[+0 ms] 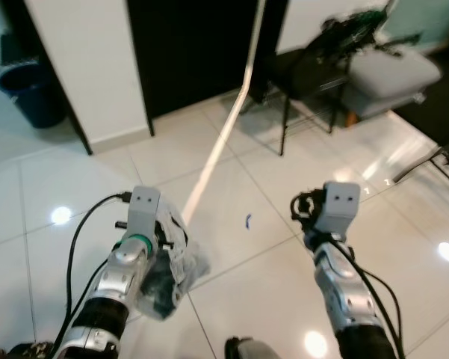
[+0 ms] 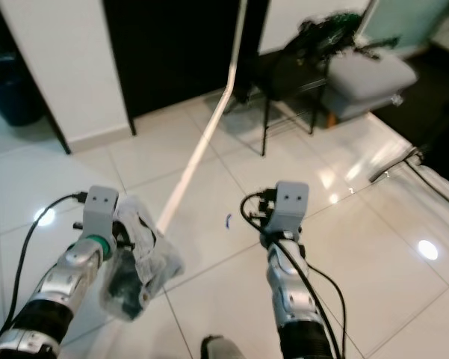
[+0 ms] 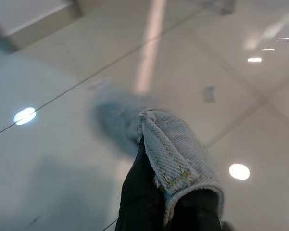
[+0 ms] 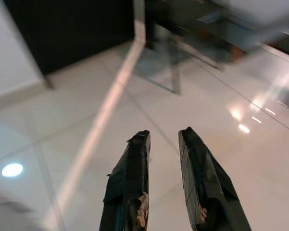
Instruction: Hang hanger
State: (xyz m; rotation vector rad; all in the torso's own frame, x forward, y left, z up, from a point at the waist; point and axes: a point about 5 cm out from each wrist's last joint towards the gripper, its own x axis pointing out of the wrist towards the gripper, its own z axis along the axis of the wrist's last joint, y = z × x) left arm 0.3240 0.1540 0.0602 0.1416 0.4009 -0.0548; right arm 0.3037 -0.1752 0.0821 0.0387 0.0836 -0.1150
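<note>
Looking down from the head, the left gripper (image 1: 164, 250) clutches a crumpled pale cloth (image 1: 172, 262) above the tiled floor (image 1: 231, 172); no hanger can be made out, so hanging seems not begun. Ahead, a chair (image 1: 314, 75) and stool (image 1: 392, 78) narrow the way. At the left wrist, denim cloth (image 3: 175, 154) wraps the fingers (image 3: 144, 192). At the right wrist, the right gripper (image 4: 163, 144) stands parted, empty, over open floor.
</note>
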